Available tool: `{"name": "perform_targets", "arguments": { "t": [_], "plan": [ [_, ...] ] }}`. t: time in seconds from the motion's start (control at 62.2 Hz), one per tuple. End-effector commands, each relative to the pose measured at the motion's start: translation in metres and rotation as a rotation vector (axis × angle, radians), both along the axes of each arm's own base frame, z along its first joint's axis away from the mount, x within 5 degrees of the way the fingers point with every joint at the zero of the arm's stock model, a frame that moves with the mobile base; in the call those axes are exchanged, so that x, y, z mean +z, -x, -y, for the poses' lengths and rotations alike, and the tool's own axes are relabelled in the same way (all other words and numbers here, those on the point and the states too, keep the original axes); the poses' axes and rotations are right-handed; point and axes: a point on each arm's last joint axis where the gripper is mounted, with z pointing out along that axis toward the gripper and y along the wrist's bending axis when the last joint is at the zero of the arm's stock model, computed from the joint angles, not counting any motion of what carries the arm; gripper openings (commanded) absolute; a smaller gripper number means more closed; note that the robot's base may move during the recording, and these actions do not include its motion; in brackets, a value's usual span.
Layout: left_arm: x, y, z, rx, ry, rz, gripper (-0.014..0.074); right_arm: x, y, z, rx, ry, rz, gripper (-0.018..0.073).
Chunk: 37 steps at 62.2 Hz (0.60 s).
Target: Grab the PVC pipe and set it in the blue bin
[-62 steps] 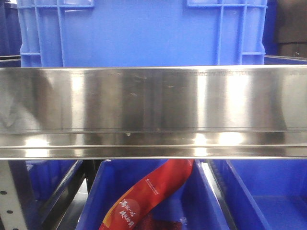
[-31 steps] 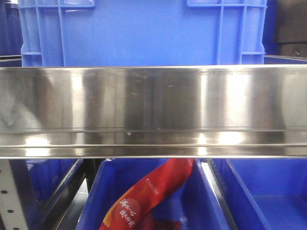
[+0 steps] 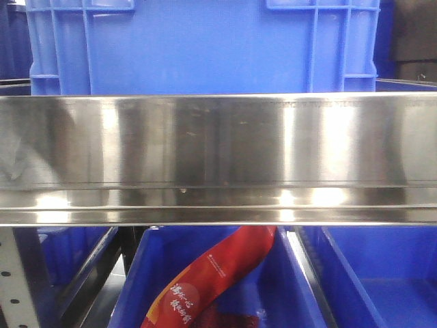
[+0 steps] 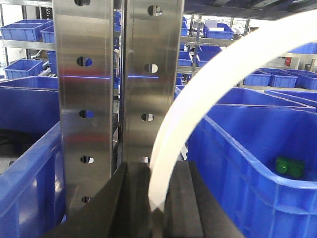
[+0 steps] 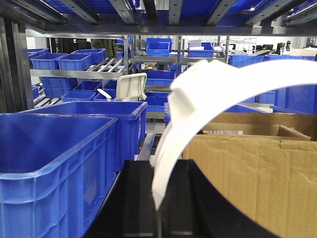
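Observation:
No PVC pipe shows clearly in any view. In the left wrist view my left gripper [image 4: 157,218] has its black jaws closed together; a white curved strip [image 4: 198,94] arcs down from the upper right and ends at their seam. In the right wrist view my right gripper [image 5: 159,213] looks the same, jaws closed, with a like white strip [image 5: 171,148] ending at the seam. I cannot tell whether the strips are pinched or part of the grippers. A large blue bin [image 3: 205,44] stands on the shelf in the front view. Neither gripper shows there.
A steel shelf beam [image 3: 218,157] crosses the front view; below it lies a red package [image 3: 212,273] in a blue bin. Steel uprights [image 4: 84,99] stand just ahead of the left gripper, with a blue bin [image 4: 237,163] holding a green object [image 4: 289,167] to their right. The right gripper sits between a blue bin [image 5: 54,163] and a cardboard box [image 5: 257,173].

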Motion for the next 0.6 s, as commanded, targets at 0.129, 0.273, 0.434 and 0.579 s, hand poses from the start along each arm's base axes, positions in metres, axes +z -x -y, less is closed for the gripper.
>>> {"name": "perform_targets", "arguments": {
  "t": [0.129,0.273,0.434,0.579],
  "plan": [
    [0.006,0.001,0.000,-0.002,-0.008,0.044,-0.0111,0.007,0.001,-0.001,0.004,0.008,0.080,-0.0168],
    [0.003,-0.006,0.001,-0.002,-0.010,0.014,-0.0111,0.007,0.001,-0.001,0.004,0.008,0.079,-0.0168],
    [-0.002,-0.019,0.002,-0.007,-0.001,-0.029,-0.0111,0.006,0.000,-0.001,0.004,0.009,0.073,-0.0168],
    [0.008,-0.019,0.009,-0.064,0.008,0.009,-0.0111,0.009,-0.002,-0.003,0.032,-0.065,0.071,-0.0168]
  ]
}}
